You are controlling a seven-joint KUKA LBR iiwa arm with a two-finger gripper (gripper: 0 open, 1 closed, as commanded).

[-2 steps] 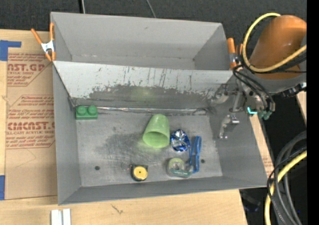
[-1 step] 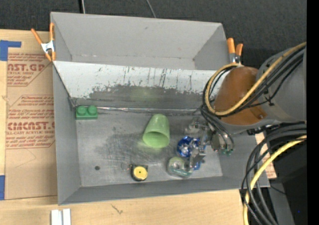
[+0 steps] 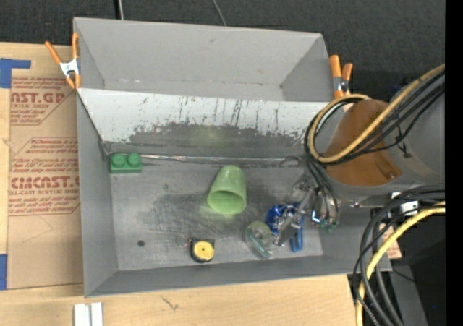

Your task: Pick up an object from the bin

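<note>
Gripper (image 3: pixel 309 207) sits low at the front right corner of the grey metal bin (image 3: pixel 98 238). It is directly beside a blue plastic piece (image 3: pixel 278 216) and a clear rounded plastic item (image 3: pixel 258 238). Claw state: cannot tell. A pale green tapered cup (image 3: pixel 227 190) lies on its side mid-floor. A green studded brick (image 3: pixel 126 163) is at the back left corner. A yellow-black disc (image 3: pixel 202 250) is near the front edge.

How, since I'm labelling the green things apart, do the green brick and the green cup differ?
The green brick is darker, smaller and blocky; the green cup is paler, larger and round. The brick sits in the back-left corner of the bin; the cup lies on its side near the middle. Both are green and lie loose.
</note>
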